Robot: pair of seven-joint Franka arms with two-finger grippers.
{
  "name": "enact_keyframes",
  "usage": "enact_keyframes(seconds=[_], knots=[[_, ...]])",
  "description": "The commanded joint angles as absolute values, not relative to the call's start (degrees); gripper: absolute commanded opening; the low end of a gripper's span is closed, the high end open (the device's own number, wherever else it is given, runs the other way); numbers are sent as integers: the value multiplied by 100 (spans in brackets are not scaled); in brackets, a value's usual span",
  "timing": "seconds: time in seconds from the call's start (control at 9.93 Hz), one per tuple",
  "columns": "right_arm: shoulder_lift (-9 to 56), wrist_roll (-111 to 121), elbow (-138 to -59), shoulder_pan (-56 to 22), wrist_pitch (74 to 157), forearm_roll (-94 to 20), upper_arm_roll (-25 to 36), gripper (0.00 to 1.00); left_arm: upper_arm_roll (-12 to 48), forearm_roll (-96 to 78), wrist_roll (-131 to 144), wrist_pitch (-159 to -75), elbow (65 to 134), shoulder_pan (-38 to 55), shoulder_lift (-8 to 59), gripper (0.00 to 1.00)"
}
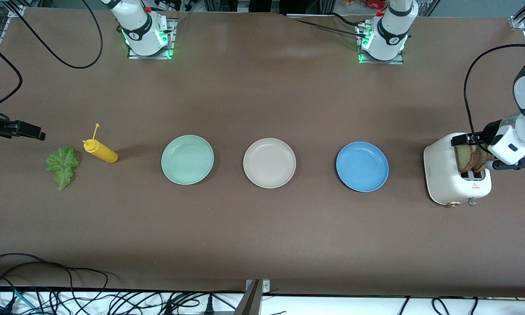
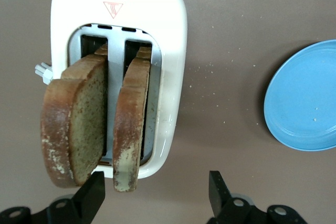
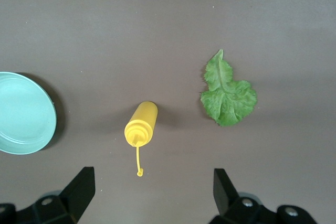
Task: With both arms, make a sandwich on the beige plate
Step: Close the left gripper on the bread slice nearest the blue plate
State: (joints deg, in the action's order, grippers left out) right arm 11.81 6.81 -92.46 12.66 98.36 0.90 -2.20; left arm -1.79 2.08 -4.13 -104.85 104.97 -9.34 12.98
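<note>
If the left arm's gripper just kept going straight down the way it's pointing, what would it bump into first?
Most likely the bread slice in the toaster: the left gripper hangs above it with open fingers either side of that slice. The other slice stands just outside one finger, so it could be brushed; depth is hard to judge.

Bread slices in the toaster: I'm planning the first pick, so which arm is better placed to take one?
Left. The left gripper hangs right over the toaster, jaws open around a bread slice. The right gripper waits over the lettuce leaf and mustard bottle.
</note>
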Motion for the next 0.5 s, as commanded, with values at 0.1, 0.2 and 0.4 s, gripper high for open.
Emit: enact_keyframes(seconds=[0.1,0.2,0.4], knots=[[1195,624,-9185,1274,9826,9,-237,100,-123,395,-562,-10731,10819,-984,1099,88],[1204,633,-9185,1274,9826,9,-237,100,-123,396,-580,-10740,10828,-984,1099,88],[1195,633,-9185,1283,9826,9,-229,100,-132,396,-904,-10836,10950,-1019,1046,88]])
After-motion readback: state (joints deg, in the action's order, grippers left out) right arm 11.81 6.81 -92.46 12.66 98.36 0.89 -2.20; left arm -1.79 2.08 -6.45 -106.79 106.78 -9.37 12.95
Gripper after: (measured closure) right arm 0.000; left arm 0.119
